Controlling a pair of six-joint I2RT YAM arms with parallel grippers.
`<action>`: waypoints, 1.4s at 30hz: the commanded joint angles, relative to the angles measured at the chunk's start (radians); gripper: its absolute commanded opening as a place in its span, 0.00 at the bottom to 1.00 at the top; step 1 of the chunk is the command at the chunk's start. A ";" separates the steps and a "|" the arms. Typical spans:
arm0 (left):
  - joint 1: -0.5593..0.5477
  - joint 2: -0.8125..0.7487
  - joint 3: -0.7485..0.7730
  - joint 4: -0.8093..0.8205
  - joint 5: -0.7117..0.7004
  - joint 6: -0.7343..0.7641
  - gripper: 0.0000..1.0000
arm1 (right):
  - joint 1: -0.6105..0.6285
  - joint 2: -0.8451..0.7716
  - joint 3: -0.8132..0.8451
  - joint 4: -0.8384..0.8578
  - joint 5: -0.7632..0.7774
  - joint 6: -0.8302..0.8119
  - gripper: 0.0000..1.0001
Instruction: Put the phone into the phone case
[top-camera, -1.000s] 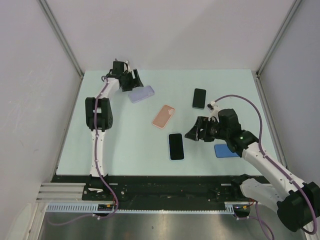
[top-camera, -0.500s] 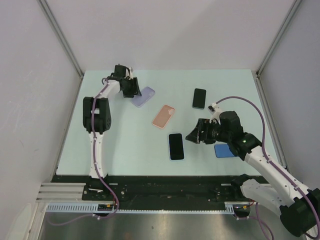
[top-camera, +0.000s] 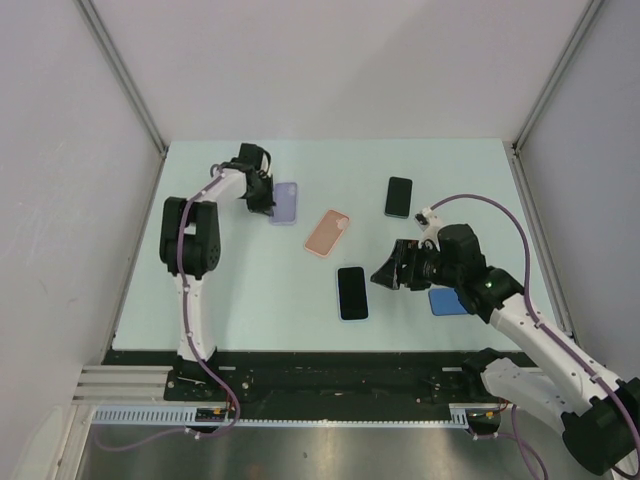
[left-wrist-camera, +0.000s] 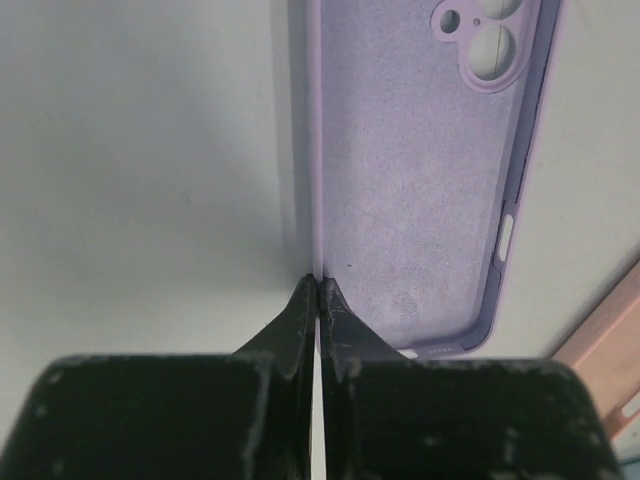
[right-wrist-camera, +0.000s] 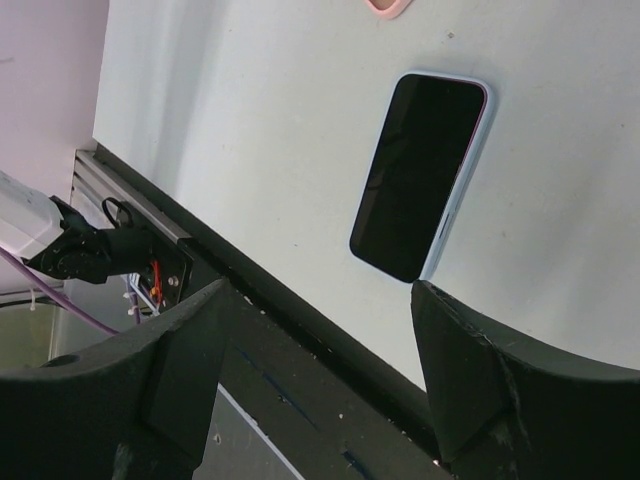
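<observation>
A lilac phone case (top-camera: 285, 202) lies hollow side up at the back left; its camera cut-outs show in the left wrist view (left-wrist-camera: 420, 170). My left gripper (top-camera: 262, 198) is shut, its fingertips (left-wrist-camera: 317, 282) pinched on the case's left wall near one end. A black phone (top-camera: 352, 292) with a pale blue rim lies screen up near the front middle, also seen from the right wrist (right-wrist-camera: 420, 175). My right gripper (top-camera: 386, 268) hangs open just right of that phone with nothing between its fingers (right-wrist-camera: 320, 300).
A pink case (top-camera: 327, 232) lies mid-table, its corner showing at the left wrist view's edge (left-wrist-camera: 612, 340). A second black phone (top-camera: 399, 196) lies at the back right. A blue case (top-camera: 449, 301) sits under my right arm. The black front rail (right-wrist-camera: 300, 350) is well in front of the right gripper.
My left gripper has closed on the lilac case's wall, and the case has swung from slanted to lengthwise. The right gripper has barely moved and stays open.
</observation>
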 joint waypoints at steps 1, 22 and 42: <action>-0.032 -0.158 -0.115 -0.027 -0.057 -0.033 0.00 | 0.014 -0.065 -0.022 0.021 0.015 0.018 0.77; -0.267 -0.743 -0.929 0.108 -0.146 -0.318 0.00 | 0.024 -0.004 -0.122 0.145 0.058 0.034 0.75; -0.284 -1.173 -1.055 0.269 0.084 -0.332 0.69 | -0.023 0.592 0.044 0.423 0.072 -0.028 0.54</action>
